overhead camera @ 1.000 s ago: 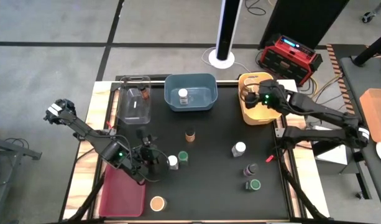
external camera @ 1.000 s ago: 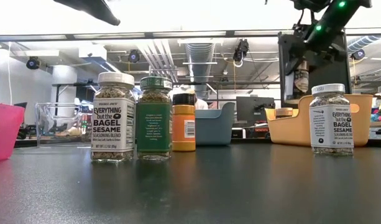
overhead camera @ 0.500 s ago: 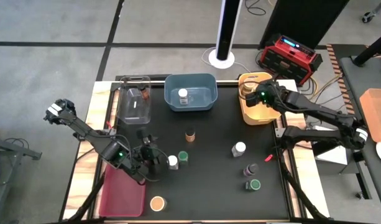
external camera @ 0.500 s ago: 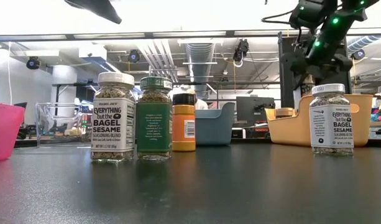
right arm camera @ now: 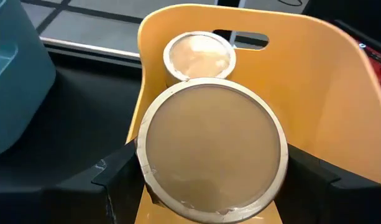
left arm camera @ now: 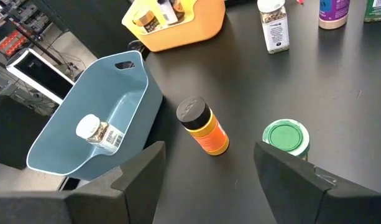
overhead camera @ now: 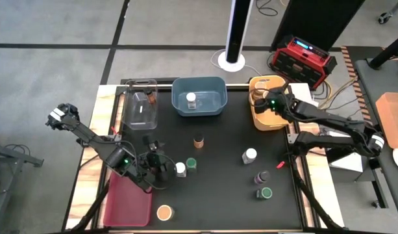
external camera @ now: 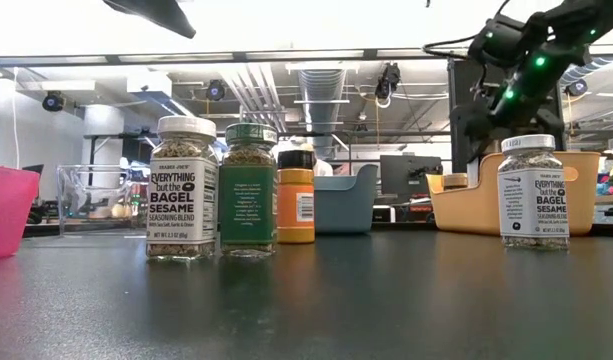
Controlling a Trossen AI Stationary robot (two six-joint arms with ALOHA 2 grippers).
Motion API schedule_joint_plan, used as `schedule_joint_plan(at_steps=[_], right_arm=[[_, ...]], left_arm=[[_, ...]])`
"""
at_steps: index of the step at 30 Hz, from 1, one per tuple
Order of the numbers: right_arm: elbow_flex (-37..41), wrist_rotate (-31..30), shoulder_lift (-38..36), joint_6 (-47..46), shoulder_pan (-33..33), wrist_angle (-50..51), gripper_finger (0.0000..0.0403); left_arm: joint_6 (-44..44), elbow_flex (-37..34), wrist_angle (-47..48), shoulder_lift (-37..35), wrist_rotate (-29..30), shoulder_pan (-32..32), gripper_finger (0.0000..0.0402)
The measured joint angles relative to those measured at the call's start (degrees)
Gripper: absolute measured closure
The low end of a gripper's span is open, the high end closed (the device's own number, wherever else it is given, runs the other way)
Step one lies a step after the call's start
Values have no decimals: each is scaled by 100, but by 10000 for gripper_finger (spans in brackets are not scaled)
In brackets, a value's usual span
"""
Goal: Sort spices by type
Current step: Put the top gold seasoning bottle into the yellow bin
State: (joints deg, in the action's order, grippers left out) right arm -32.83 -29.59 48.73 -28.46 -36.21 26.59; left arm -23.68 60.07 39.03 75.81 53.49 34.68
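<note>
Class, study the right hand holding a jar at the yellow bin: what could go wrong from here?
1. The right hand grips a tan-lidded jar right beside another jar already in the yellow bin; lowering might knock it over.
2. The held jar sits near the bin's wall, so it may catch the rim.

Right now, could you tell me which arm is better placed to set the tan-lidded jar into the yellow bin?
Right: its gripper holds the tan-lidded jar above the yellow bin; the left gripper waits by the red bin.
</note>
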Motion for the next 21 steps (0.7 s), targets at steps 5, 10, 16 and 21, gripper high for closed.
schedule_joint_plan(at_steps=[5, 10, 16, 21], right_arm=[[238, 5, 9, -87, 5, -175, 132], [494, 4, 9, -101, 5, -398, 132], [566, 5, 11, -91, 5, -577, 132], [601, 2, 71, 29, 5, -635, 132]], left_arm=[[0, 0, 2, 0, 0, 0, 171], [9, 0, 2, 0, 0, 0, 171], [17, 0, 2, 0, 0, 0, 171], [20, 0, 1, 0, 2, 0, 171]])
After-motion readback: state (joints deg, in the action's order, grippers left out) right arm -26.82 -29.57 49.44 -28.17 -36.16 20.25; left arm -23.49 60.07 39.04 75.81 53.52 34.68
